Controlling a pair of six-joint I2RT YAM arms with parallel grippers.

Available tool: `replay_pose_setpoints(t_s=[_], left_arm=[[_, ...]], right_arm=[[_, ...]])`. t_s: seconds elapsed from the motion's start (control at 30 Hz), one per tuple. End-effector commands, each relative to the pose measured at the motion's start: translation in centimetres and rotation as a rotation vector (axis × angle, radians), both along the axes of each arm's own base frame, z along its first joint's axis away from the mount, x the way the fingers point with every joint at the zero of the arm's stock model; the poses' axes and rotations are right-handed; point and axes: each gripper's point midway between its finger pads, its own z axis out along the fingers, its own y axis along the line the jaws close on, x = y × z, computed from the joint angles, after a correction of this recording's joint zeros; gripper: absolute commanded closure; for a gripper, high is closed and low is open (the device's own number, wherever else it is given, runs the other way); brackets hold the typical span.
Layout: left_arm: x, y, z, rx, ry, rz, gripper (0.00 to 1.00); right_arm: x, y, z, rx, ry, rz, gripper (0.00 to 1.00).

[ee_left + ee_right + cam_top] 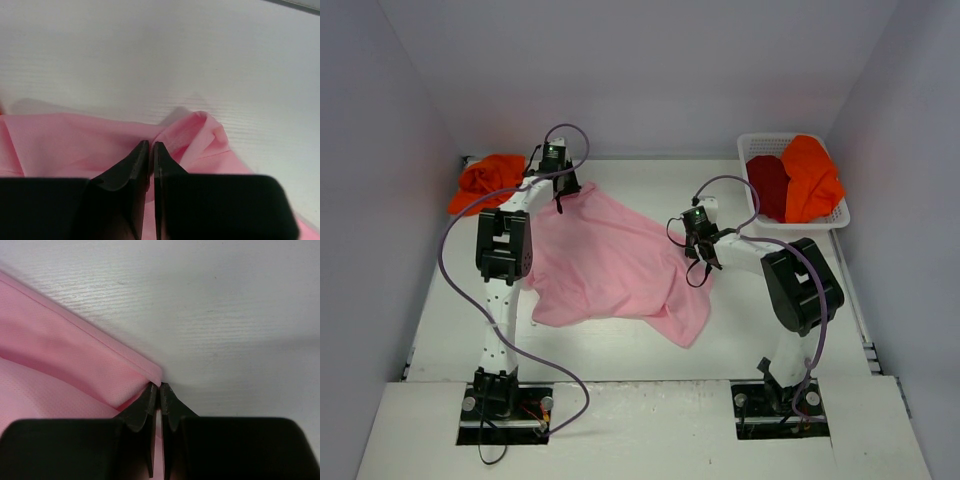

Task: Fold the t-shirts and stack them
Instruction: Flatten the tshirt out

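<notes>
Top external: pink t-shirt (pixel 610 265) spread flat; left pincer (pixel 151 144) closed, pinching far corner; right pincer (pixel 160 386) closed, pinching right hem.

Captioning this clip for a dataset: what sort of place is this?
Probably a robotics lab cell: bare white walls enclose a white table, and a left arm and right arm are bolted at its near edge.

Spread t-shirt (pixel 610 265) lies mid-table, crumpled t-shirt (pixel 485 182) at ten o'clock; basket (pixel 760 140) at two o'clock holds left t-shirt (pixel 768 185) beside right t-shirt (pixel 812 178)
</notes>
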Motion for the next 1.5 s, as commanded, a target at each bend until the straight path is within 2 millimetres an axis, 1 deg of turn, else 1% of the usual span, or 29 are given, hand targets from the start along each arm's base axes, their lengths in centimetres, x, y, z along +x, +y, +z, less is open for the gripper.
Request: replay_pose_setpoints(t_s=[0.0, 0.03, 0.1, 0.17, 0.27, 0.3, 0.33, 0.4, 0.47, 0.5, 0.57, 0.6, 0.63, 0.7, 0.73, 0.77, 0.83, 0.87, 0.97, 1.07, 1.1, 1.17, 1.2, 1.23, 1.33, 1.37, 1.4, 1.43, 1.47], left_arm=[[1.1, 0.0, 7.3, -0.002, -0.138, 0.004, 0.96], [1.0, 0.0, 7.5, 0.000, -0.142, 0.003, 1.00], [1.0, 0.0, 7.9, 0.002, -0.147, 0.004, 1.00], [1.0, 0.2, 8.7, 0.004, -0.161, 0.009, 1.00], [0.8, 0.4, 9.6, 0.013, -0.173, 0.014, 1.00], [0.7, 0.5, 9.7, 0.017, -0.172, 0.017, 1.00], [0.7, 0.7, 10.4, 0.023, -0.185, 0.023, 1.00], [0.5, 0.8, 11.1, 0.026, -0.197, 0.029, 1.00], [0.2, 1.1, 12.3, 0.032, -0.216, 0.039, 1.00], [0.1, 1.1, 13.3, 0.030, -0.233, 0.041, 1.00], [-0.1, 1.2, 14.0, 0.028, -0.243, 0.041, 1.00], [-0.2, 1.3, 14.8, 0.027, -0.255, 0.044, 1.00], [-0.3, 1.3, 15.1, 0.027, -0.259, 0.044, 1.00], [-0.5, 1.3, 16.1, 0.023, -0.275, 0.046, 1.00], [-0.5, 1.4, 16.2, 0.024, -0.278, 0.048, 1.00], [-0.6, 1.3, 16.4, 0.022, -0.281, 0.048, 1.00], [-0.6, 1.4, 16.9, 0.015, -0.288, 0.055, 1.00], [-0.7, 1.3, 17.2, 0.012, -0.293, 0.057, 1.00], [-1.0, 1.4, 17.6, 0.010, -0.301, 0.063, 1.00], [-1.5, 1.7, 18.8, 0.009, -0.324, 0.073, 1.00], [-1.7, 1.8, 19.1, 0.010, -0.332, 0.075, 1.00], [-1.8, 1.6, 19.5, -0.004, -0.345, 0.065, 1.00], [-1.7, 1.3, 19.4, -0.013, -0.344, 0.052, 1.00], [-1.7, 0.8, 19.3, -0.025, -0.342, 0.031, 1.00], [-1.1, -0.6, 17.0, -0.055, -0.314, 0.008, 1.00], [-1.0, -1.2, 16.5, -0.058, -0.310, -0.006, 0.94], [-0.8, -1.7, 16.2, -0.057, -0.311, -0.020, 0.73], [-0.5, -2.1, 15.9, -0.053, -0.319, -0.033, 0.63], [-0.4, -2.9, 15.0, -0.049, -0.312, -0.066, 0.56]], right_arm=[[0.7, 0.4, 0.8, 0.014, -0.023, -0.010, 1.00], [0.7, 0.5, 0.8, 0.012, -0.022, -0.010, 1.00], [0.7, 0.4, 0.8, 0.009, -0.022, -0.011, 1.00], [0.7, 0.4, 1.0, 0.007, -0.027, -0.011, 1.00], [1.0, 0.3, 1.6, -0.004, -0.042, -0.004, 1.00], [1.3, 0.1, 2.0, -0.011, -0.053, -0.006, 1.00], [1.6, 0.0, 2.5, -0.026, -0.058, 0.001, 1.00], [2.1, -0.1, 3.4, -0.043, -0.074, 0.006, 1.00], [3.0, -0.2, 4.7, -0.055, -0.092, 0.012, 1.00], [3.2, -0.2, 5.2, -0.049, -0.101, 0.016, 1.00], [4.1, -0.6, 6.6, -0.035, -0.126, 0.010, 1.00], [4.4, -0.6, 7.1, -0.027, -0.132, 0.013, 1.00], [4.7, -1.1, 7.4, -0.027, -0.133, 0.007, 1.00], [5.6, -1.2, 8.8, -0.023, -0.159, 0.010, 1.00], [5.9, -1.6, 9.1, -0.025, -0.159, 0.006, 1.00], [6.5, -1.6, 10.1, -0.024, -0.178, 0.011, 1.00], [7.0, -1.8, 10.9, -0.020, -0.186, 0.014, 1.00], [7.6, -1.8, 11.9, -0.011, -0.203, 0.017, 1.00], [8.4, -2.0, 13.1, -0.011, -0.223, 0.027, 1.00], [9.9, -2.1, 15.7, -0.035, -0.277, 0.050, 1.00], [9.8, -2.1, 15.7, -0.042, -0.265, 0.059, 1.00], [10.3, -2.0, 16.5, -0.039, -0.277, 0.069, 1.00], [10.6, -1.8, 17.3, -0.030, -0.289, 0.075, 1.00], [10.7, -1.7, 17.5, -0.026, -0.291, 0.080, 1.00], [10.7, -1.2, 17.3, -0.001, -0.284, 0.089, 1.00], [10.6, -1.2, 17.2, 0.003, -0.281, 0.090, 1.00], [10.4, -1.1, 16.6, 0.006, -0.268, 0.093, 1.00], [10.3, -1.1, 16.3, 0.005, -0.261, 0.093, 1.00], [10.1, -1.2, 16.0, 0.003, -0.255, 0.093, 1.00]])
